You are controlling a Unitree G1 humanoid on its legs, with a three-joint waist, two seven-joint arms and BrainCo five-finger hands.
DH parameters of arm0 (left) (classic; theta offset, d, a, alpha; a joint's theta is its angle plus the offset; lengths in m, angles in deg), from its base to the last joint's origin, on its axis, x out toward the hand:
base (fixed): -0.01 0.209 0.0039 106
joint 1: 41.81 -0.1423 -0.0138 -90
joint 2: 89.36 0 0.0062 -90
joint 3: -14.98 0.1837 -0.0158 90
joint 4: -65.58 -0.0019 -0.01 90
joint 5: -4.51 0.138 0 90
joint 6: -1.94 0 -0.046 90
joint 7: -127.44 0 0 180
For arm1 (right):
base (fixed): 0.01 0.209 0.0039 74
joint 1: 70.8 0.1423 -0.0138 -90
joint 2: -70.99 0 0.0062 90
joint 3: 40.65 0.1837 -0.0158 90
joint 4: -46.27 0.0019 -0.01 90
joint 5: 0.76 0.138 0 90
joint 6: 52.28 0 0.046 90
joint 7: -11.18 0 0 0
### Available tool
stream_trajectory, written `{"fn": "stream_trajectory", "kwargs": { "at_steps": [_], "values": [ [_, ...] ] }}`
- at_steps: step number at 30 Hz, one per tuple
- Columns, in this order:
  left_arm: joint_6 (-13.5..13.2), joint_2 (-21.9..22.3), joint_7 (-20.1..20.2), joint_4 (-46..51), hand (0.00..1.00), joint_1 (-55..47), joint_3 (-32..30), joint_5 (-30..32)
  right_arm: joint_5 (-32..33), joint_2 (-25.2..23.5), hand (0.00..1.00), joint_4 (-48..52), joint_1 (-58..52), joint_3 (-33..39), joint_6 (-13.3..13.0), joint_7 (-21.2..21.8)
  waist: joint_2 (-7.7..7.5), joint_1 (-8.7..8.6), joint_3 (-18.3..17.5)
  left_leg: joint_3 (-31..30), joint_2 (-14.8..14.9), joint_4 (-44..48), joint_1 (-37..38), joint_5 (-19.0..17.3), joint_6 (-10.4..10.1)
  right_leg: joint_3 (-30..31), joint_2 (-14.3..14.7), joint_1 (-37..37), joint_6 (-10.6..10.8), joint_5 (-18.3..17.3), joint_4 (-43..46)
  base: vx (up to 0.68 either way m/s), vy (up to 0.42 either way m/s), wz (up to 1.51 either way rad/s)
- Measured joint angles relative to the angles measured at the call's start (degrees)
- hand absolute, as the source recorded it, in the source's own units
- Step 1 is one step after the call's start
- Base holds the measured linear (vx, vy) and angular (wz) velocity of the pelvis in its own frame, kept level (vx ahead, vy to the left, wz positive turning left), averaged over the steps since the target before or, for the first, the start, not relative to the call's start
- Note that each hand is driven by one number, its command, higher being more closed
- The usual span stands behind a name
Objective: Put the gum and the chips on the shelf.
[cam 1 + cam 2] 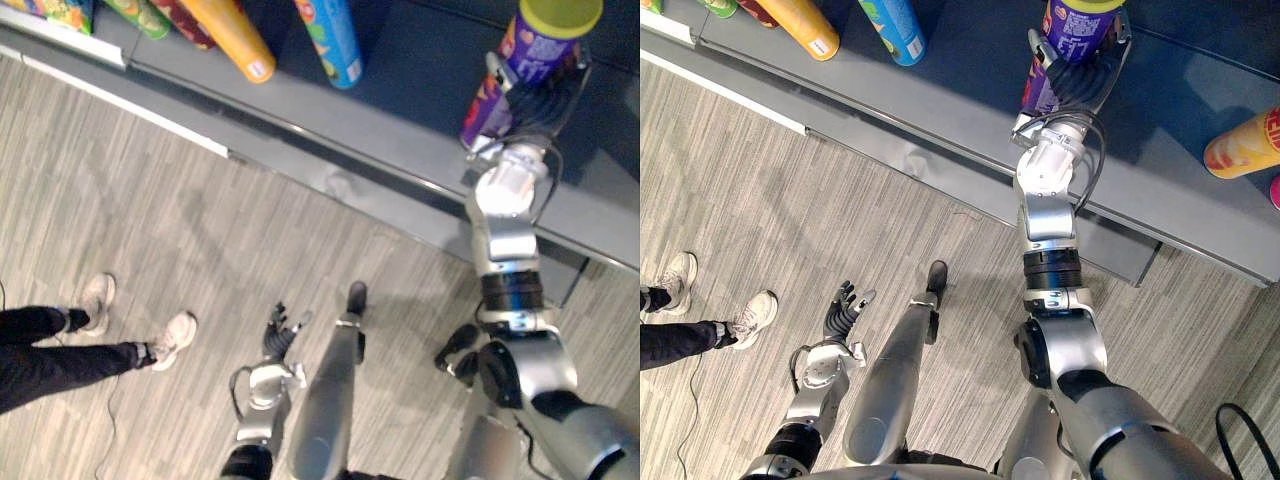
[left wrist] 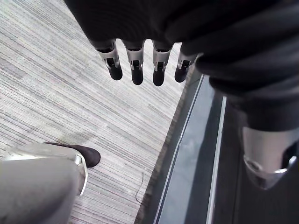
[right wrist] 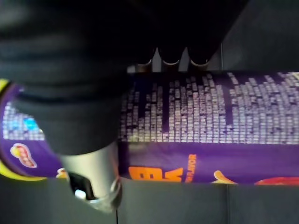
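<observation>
Step in hand: placing the chips. The right robot hand (image 1: 528, 105) was curled round the purple chips can (image 1: 540, 45) at the grey shelf (image 1: 350, 130). Whether the can's base sat on the deck could not be told.

Next move, by judgement: settle the can upright, let go, and withdraw without tipping it.

The left robot hand (image 1: 843, 310) hung low over the striped floor (image 1: 150, 200), fingers relaxed and empty. An orange can (image 1: 235, 40) and a blue can (image 1: 333, 35) stood further along the shelf. A person's shoes (image 1: 175, 338) were at the robot's left.
</observation>
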Motion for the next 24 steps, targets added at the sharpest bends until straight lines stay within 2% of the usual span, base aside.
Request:
{"fn": "stream_trajectory", "kwargs": {
  "at_steps": [9, 10, 24],
  "values": [
    [-0.11, 0.57, 0.02, 0.0, 0.0, 0.01, 0.71, -0.03, 0.11, -0.24, 1.0, -0.8, 0.2, -0.29, -0.11, 0.16, 0.19, -0.05, -0.06, 0.49, 0.2, 1.36, -1.19, -0.36, 0.03, 0.94, 0.07, -1.46, -0.15, -0.08, 0.99, 0.01, -0.036, -0.03],
    [-0.23, 0.57, 0.02, 0.0, 0.0, 0.0, 0.68, -0.04, 0.1, -0.2, 0.0, -0.8, 0.29, -0.61, -0.28, 0.17, 0.2, -0.05, -0.07, 0.62, 0.22, 1.53, -1.53, -0.38, 0.03, 1.18, 0.07, -1.9, -0.16, -0.09, 1.09, 0.01, -0.04, -0.05],
    [-0.32, 0.59, 0.89, -1.0, 0.0, -0.03, 0.53, -0.05, 1.18, -1.18, 0.0, -7.27, -2.79, -5.7, -0.47, 5.14, 0.14, -0.61, -0.12, 0.94, 1.39, 3.11, -1.55, -0.7, -0.01, 1.68, 1.31, -1.69, -0.27, -0.04, 1.03, 0.04, -0.052, -0.03]
  ]
}}
